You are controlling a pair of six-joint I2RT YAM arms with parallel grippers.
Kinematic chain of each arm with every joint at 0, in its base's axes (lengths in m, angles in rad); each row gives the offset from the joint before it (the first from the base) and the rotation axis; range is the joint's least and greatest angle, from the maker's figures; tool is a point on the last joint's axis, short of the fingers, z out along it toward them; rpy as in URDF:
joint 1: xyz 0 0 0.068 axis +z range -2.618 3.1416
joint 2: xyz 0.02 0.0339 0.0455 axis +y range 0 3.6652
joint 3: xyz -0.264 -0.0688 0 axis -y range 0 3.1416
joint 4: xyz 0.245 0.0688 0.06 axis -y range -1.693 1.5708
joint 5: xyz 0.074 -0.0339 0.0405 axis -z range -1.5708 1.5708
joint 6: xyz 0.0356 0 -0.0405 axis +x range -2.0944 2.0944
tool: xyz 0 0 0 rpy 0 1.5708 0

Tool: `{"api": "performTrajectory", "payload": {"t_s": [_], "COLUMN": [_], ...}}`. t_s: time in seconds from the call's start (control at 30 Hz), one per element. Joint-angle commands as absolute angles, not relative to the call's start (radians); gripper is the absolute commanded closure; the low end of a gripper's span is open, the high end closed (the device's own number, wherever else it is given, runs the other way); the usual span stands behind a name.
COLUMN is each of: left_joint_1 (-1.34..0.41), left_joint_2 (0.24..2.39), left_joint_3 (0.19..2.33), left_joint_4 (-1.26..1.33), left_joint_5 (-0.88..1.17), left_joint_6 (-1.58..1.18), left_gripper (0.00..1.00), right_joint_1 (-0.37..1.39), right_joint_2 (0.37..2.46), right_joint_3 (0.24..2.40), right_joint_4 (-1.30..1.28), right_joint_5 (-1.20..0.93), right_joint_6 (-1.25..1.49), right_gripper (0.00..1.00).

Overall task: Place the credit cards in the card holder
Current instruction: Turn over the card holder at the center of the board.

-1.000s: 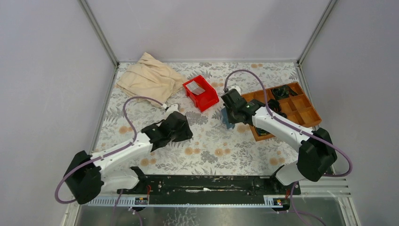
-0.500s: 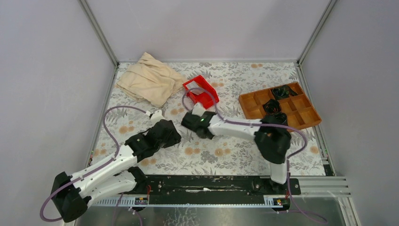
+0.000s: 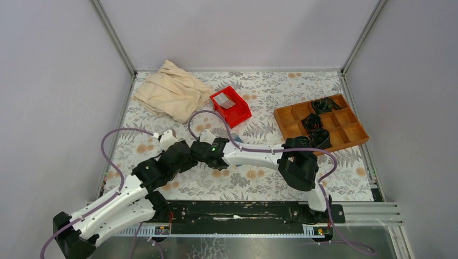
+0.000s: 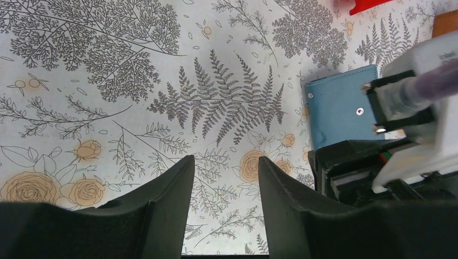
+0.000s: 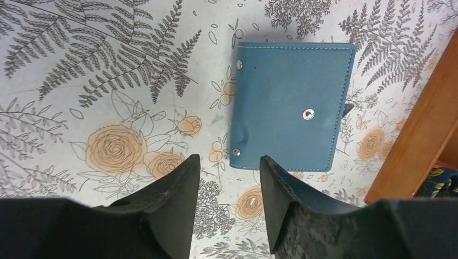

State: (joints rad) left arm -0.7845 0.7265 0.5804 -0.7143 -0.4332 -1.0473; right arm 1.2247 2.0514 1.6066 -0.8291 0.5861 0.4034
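Observation:
The card holder (image 5: 291, 108) is a teal-blue wallet lying closed and flat on the flowered table, snap stud up. My right gripper (image 5: 227, 159) is open just short of the wallet's near edge, with nothing between its fingers. In the left wrist view the card holder (image 4: 337, 110) lies partly under the right arm's wrist. My left gripper (image 4: 224, 162) is open over bare table to the wallet's left. In the top view both gripper heads meet left of the wallet, and the right forearm hides most of it. One pale credit card (image 3: 227, 102) lies in the red bin.
The red bin (image 3: 240, 112) stands at the back centre and a crumpled beige cloth (image 3: 170, 91) at the back left. A brown wooden compartment tray (image 3: 345, 132) with dark items in some cells sits at the right; its edge (image 5: 426, 118) is close to the wallet.
The right arm swung from beside the wooden tray to the near middle, bringing the wallet along, then opened and left it on the table. The left arm pulled back towards the near left.

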Motion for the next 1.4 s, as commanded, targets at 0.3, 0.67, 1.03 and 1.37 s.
{"api": "performTrajectory", "payload": {"t_s": [0.3, 0.67, 1.03, 1.37], "left_joint_1": [-0.785, -0.814, -0.850, -0.857], "left_joint_2": [0.929, 1.258, 1.452, 1.514], "left_joint_3": [0.595, 0.742, 0.815, 0.800], "left_joint_4": [-0.366, -0.145, -0.121, -0.108], "left_joint_5": [-0.300, -0.177, -0.176, -0.176], "left_joint_6": [-0.943, -0.824, -0.778, -0.766], "left_gripper": [0.46, 0.46, 0.46, 0.47], "right_joint_1": [1.048, 0.846, 0.774, 0.764], "right_joint_2": [1.670, 1.634, 1.745, 1.792], "right_joint_3": [1.354, 1.288, 1.322, 1.347], "right_joint_4": [-0.668, -0.600, -0.560, -0.545], "right_joint_5": [0.457, 0.316, 0.224, 0.193], "right_joint_6": [0.494, 0.455, 0.485, 0.494], "right_gripper": [0.51, 0.51, 0.54, 0.55]}}
